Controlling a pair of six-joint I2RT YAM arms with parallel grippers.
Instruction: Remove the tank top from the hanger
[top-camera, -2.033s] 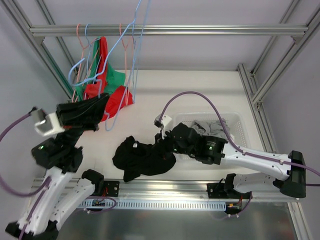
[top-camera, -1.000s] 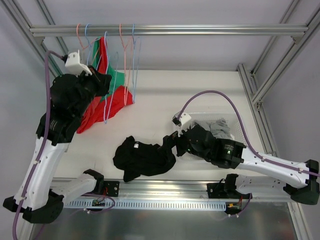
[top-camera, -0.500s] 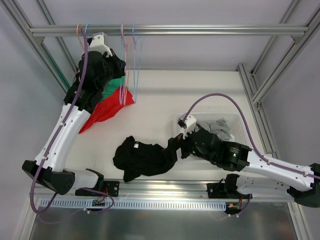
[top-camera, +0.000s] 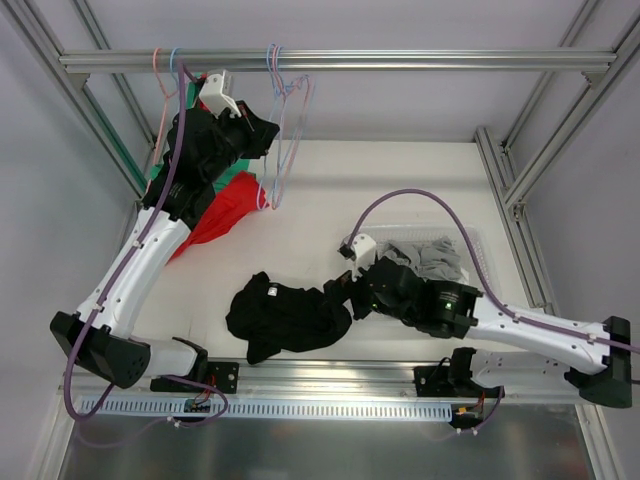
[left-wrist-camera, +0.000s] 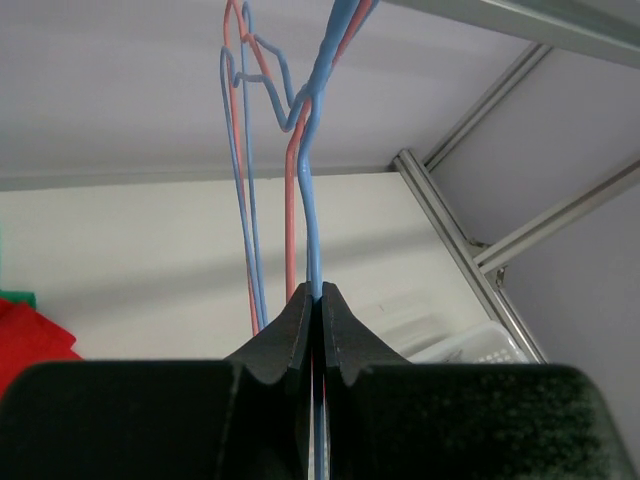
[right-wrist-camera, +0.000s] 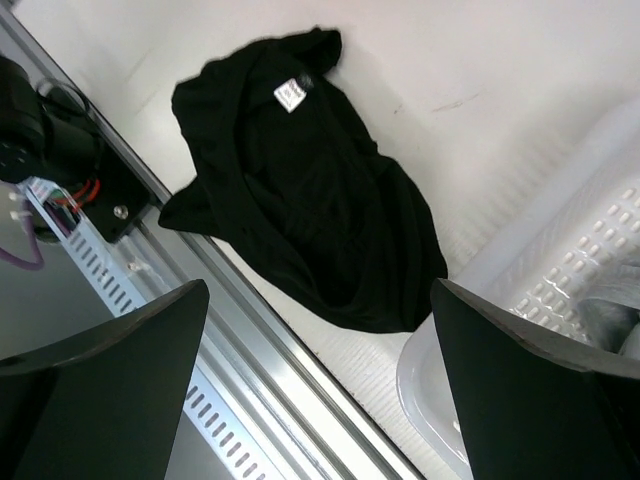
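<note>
Left tool (left-wrist-camera: 317, 295) pinched shut on blue hanger (left-wrist-camera: 309, 200) wire (pink hanger (left-wrist-camera: 292, 215) alongside). Right tool (right-wrist-camera: 318, 300) spread wide, empty, over black garment (right-wrist-camera: 300, 190) on counter (right-wrist-camera: 430, 60).

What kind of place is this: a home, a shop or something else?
Probably a robotics lab test cell: an aluminium frame encloses a white table, wire hangers hang from its top rail, and a left arm and a right arm are bolted at the near edge.

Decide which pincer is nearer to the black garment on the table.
Right. The right pincer hangs open beside the black garment; the left pincer is up near the rail, shut on a blue hanger.
</note>
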